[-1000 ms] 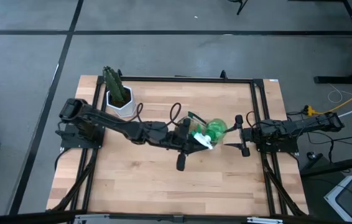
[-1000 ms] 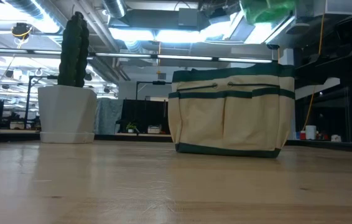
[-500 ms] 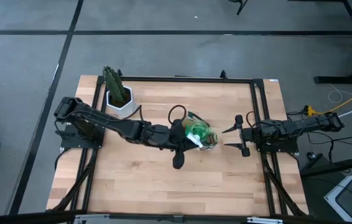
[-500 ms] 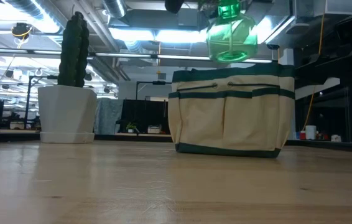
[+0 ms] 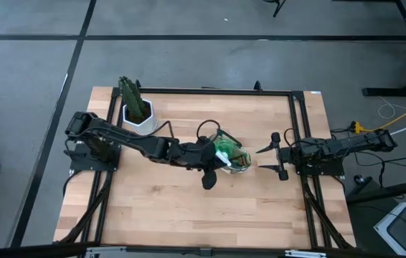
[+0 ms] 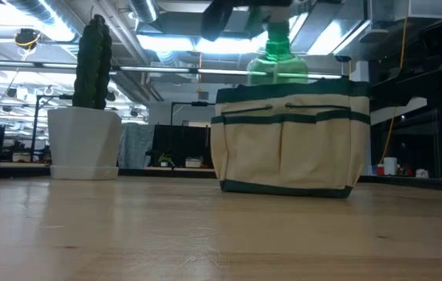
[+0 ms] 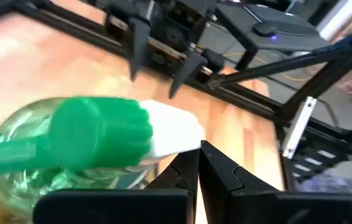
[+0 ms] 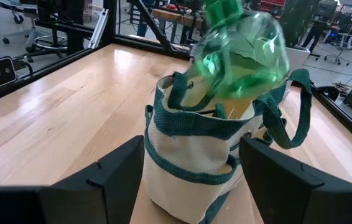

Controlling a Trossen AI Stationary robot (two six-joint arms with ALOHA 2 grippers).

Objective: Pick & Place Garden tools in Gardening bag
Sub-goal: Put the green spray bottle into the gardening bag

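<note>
Fingers (image 7: pixel 191 171) of the left gripper (image 5: pixel 214 159) look pressed together on the white trigger part of the bright green spray bottle (image 6: pixel 277 61), which hangs neck-up, its long axis near upright and slightly tilted, with its round belly still mostly above the rim of the gardening bag (image 6: pixel 287 136). From above, the left arm reaches in from nine o'clock and the bottle sits directly over the bag's mouth at the centre of the worktop (image 5: pixel 160 208), so the coming move looks like a straight drop or lowering. Inside the bag I can make out little. Off at three o'clock the right gripper (image 5: pixel 273 154) waits near the bag, fingers spread wide. Farther, toward eleven o'clock, stands the potted cactus (image 5: pixel 135 106).
</note>
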